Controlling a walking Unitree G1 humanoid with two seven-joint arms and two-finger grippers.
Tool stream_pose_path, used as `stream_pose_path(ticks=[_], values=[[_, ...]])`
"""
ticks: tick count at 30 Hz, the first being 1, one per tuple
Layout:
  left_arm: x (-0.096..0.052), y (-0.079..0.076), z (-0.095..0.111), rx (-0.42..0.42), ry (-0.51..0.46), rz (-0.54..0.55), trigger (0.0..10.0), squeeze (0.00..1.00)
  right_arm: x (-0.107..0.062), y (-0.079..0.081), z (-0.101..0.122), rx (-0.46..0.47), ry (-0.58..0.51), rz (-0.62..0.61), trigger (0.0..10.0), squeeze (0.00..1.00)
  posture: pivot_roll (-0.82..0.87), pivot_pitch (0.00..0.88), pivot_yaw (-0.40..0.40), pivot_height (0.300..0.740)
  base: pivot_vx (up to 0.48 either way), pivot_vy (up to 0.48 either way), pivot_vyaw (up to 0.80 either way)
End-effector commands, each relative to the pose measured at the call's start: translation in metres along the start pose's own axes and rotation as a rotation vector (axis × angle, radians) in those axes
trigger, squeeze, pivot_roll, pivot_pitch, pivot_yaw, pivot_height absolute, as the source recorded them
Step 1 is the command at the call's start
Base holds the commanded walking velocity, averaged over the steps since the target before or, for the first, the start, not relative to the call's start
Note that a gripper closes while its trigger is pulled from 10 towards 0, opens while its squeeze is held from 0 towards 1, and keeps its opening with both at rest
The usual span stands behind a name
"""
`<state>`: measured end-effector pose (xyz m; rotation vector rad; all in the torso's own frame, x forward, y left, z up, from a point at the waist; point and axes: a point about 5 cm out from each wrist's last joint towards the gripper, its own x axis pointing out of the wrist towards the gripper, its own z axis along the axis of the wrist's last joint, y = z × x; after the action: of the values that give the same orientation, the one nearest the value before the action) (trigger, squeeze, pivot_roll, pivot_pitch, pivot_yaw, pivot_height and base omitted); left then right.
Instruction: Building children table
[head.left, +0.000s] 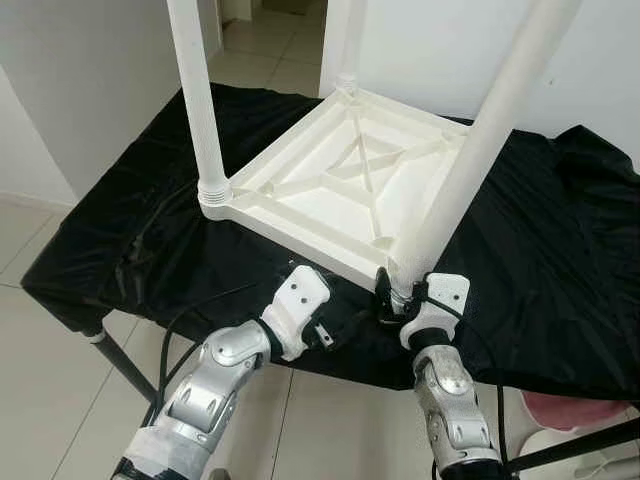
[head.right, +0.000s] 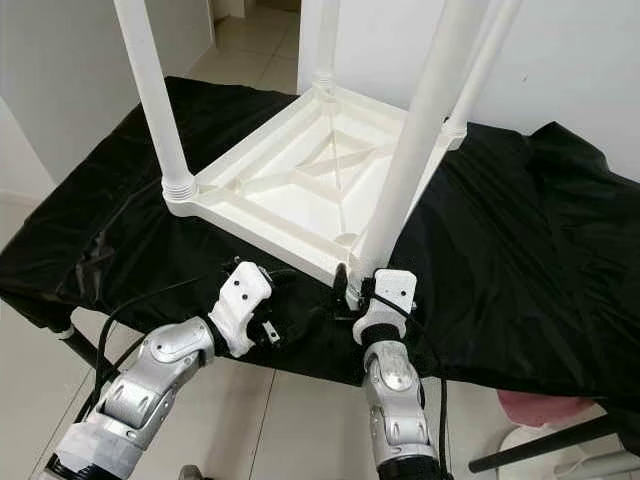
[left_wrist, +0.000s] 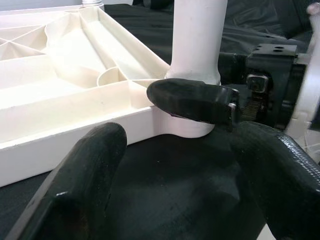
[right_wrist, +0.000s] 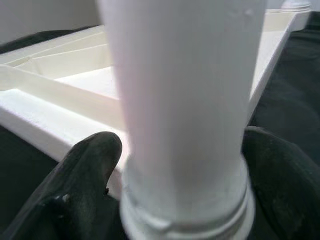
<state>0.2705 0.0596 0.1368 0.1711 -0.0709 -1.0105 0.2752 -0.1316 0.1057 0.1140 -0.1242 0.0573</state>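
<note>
A white plastic children's tabletop (head.left: 340, 190) lies upside down on a black cloth (head.left: 540, 250) spread over a work surface, its ribbed underside facing up. White legs stand upright in its corners: one at the robot's left (head.left: 200, 110), one at the far corner (head.left: 345, 45), another on the right side (head.right: 478, 70), and the near leg (head.left: 470, 150) rising from the corner closest to the robot. The right gripper (head.left: 397, 298) is at the base of that near leg, its two black fingers (right_wrist: 80, 185) set on either side of the leg's collar and open around it, so the leg sits unclasped between them. The left gripper (head.left: 325, 335) hovers just beside it, low over the cloth at the table's near edge; its fingers (left_wrist: 75, 190) are spread apart with nothing between them, pointed toward the same corner. The floor around is pale tile (head.left: 40, 340), and a pink object (head.left: 570, 410) shows below the cloth on the right.
</note>
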Motion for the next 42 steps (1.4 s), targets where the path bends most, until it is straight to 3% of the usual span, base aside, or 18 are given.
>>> stream_pose_path(ticks=[1, 6, 7, 8, 9, 15, 21, 25, 27, 28, 29, 35, 41, 42], values=[[0.001, -0.005, 0.000, -0.007, 0.000, -0.060, 10.0, 0.00, -0.005, -0.002, 0.004, 0.007, -0.030, 0.057, 10.0, 1.00, 0.02, 0.037, -0.055, 0.740, 0.000, 0.000, 0.00], [0.002, -0.009, -0.001, -0.018, 0.005, -0.070, 10.0, 0.00, -0.007, -0.009, 0.007, -0.010, -0.039, 0.143, 10.0, 1.00, 0.02, 0.037, -0.056, 0.740, 0.000, 0.000, 0.00], [0.002, -0.010, -0.001, -0.016, 0.001, -0.078, 10.0, 0.00, -0.005, -0.013, 0.008, -0.044, -0.043, 0.168, 10.0, 0.66, 0.01, 0.037, -0.056, 0.740, 0.000, 0.000, 0.00], [0.002, -0.010, -0.001, -0.016, 0.001, -0.078, 10.0, 0.00, -0.005, -0.013, 0.008, -0.044, -0.043, 0.168, 10.0, 0.66, 0.01, 0.037, -0.056, 0.740, 0.000, 0.000, 0.00], [0.001, -0.013, -0.001, -0.040, -0.002, -0.102, 10.0, 0.00, -0.001, -0.019, 0.011, -0.074, -0.046, 0.204, 10.0, 0.00, 0.01, 0.036, -0.057, 0.740, 0.000, 0.000, 0.00], [0.001, -0.016, 0.002, -0.028, -0.012, -0.118, 10.0, 0.00, 0.013, -0.034, 0.017, -0.151, -0.037, 0.335, 10.0, 0.00, 0.02, 0.035, -0.059, 0.740, 0.000, 0.000, 0.00], [0.001, -0.018, 0.006, -0.016, -0.026, -0.122, 10.0, 0.00, 0.020, -0.034, 0.020, -0.166, -0.037, 0.389, 10.0, 0.00, 0.03, 0.036, -0.063, 0.740, 0.000, 0.000, 0.00], [0.001, -0.020, 0.006, -0.016, -0.019, -0.122, 10.0, 0.00, 0.026, -0.026, 0.018, -0.194, -0.016, 0.504, 10.0, 0.00, 0.04, 0.041, -0.061, 0.740, 0.000, 0.000, 0.00], [0.001, -0.020, 0.007, -0.001, -0.020, -0.117, 10.0, 0.00, 0.031, -0.026, 0.013, -0.233, 0.015, 0.535, 3.1, 0.00, 0.03, 0.046, -0.059, 0.740, 0.000, 0.000, 0.00], [0.001, -0.020, 0.007, -0.001, -0.020, -0.117, 10.0, 0.00, 0.031, -0.026, 0.013, -0.233, 0.015, 0.535, 3.1, 0.00, 0.03, 0.046, -0.059, 0.740, 0.000, 0.000, 0.00], [0.001, -0.019, 0.007, -0.002, -0.020, -0.113, 10.0, 0.00, 0.032, -0.028, 0.010, -0.249, 0.028, 0.536, 0.0, 0.00, 0.03, 0.046, -0.059, 0.740, 0.000, 0.000, 0.00], [0.004, -0.015, 0.010, 0.008, -0.033, -0.100, 10.0, 0.00, 0.038, -0.042, 0.011, -0.245, 0.047, 0.525, 0.0, 0.00, 0.03, 0.053, -0.057, 0.740, 0.000, 0.000, 0.00], [0.007, -0.010, 0.016, -0.005, -0.054, -0.079, 10.0, 0.00, 0.040, -0.043, 0.011, -0.226, 0.051, 0.515, 0.0, 0.00, 0.03, 0.067, -0.060, 0.740, 0.000, 0.000, 0.00], [0.007, -0.008, 0.017, -0.002, -0.056, -0.072, 10.0, 0.00, 0.041, -0.043, 0.011, -0.218, 0.052, 0.509, 2.1, 0.00, 0.03, 0.067, -0.060, 0.740, 0.000, 0.000, 0.00]])
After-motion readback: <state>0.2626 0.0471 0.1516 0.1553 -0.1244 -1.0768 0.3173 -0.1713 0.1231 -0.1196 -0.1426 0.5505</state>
